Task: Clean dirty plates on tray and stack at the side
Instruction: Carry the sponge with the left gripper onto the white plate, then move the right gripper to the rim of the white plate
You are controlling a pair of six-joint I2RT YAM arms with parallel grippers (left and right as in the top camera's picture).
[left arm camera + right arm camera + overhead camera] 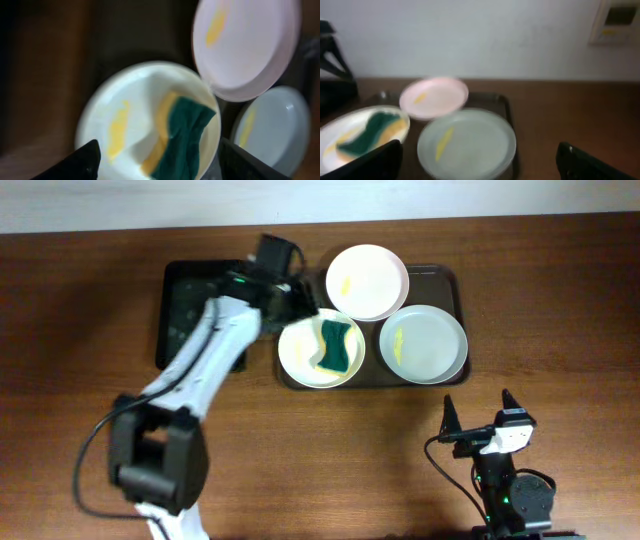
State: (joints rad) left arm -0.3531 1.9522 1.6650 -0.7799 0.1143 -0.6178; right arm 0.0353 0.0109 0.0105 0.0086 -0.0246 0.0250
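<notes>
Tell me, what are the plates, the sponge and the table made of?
Plates: likely plastic or melamine, smooth and faintly glossy, with thin rims and pale tints; ceramic is possible. Sponge: looks like foam, a yellow layer under a rougher green scouring layer. Table: wood or wood-look laminate, brown with grain streaks and a dull sheen.

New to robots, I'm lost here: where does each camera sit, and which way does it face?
Overhead: above the table, straight down on tray, plates, both arms.
Left wrist: on the left tool, down at the sponge; fingertips show.
Right wrist: on the right tool, low, facing the wall; fingertips show.
Shared: sponge on its plate.
</notes>
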